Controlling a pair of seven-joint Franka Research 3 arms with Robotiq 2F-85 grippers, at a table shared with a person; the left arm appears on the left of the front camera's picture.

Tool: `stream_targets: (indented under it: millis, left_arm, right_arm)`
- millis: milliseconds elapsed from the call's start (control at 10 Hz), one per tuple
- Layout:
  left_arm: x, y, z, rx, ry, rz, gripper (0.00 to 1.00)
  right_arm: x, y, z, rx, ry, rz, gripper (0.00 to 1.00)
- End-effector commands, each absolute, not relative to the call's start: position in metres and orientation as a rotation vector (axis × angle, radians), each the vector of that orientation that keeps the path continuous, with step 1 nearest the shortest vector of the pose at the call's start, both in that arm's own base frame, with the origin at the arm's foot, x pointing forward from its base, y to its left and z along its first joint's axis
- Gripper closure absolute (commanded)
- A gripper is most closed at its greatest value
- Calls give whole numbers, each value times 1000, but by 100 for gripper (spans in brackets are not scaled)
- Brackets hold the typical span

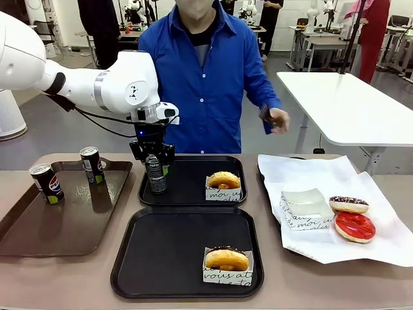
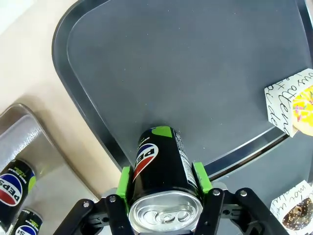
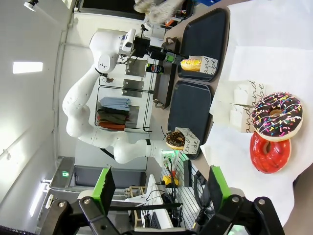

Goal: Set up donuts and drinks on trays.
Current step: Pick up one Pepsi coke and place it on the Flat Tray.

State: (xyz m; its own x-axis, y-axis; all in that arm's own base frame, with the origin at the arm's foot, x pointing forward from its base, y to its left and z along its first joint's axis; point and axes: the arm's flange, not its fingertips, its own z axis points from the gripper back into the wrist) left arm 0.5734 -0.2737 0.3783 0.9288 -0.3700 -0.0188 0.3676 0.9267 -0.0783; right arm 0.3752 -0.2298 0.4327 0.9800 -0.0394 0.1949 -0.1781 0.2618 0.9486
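My left gripper [image 1: 153, 156] opens around a can [image 1: 156, 178] at the far tray's [image 1: 190, 184] nine o'clock — my right gripper [image 3: 160, 182] stands wide.

The left arm [image 1: 97, 87] comes in from 9 o'clock, and its wrist bends down toward 6 o'clock. The left gripper [image 1: 155, 161] points straight down. Its green pads [image 2: 125, 178] are opening on both sides of a can [image 1: 155, 179]. The right gripper [image 3: 161, 188] has its fingers spread wide apart.

Brown tray [image 1: 71, 226], white paper sheet [image 1: 303, 171], blue-shirted person [image 1: 210, 77]
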Motion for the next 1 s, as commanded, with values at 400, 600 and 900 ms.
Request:
stream_targets:
  millis: [400,600,900]
  left_arm:
    - [555,-276,387,-48,28,-419,0]
    - [534,-280,407,-23,12,-437,0]
    - [492,-280,440,29,27,-425,0]
  right_arm:
    - [375,-229,433,1304,-193,96,0]
    - [375,-229,433,1304,-193,96,0]
    - [375,-229,433,1304,-193,96,0]
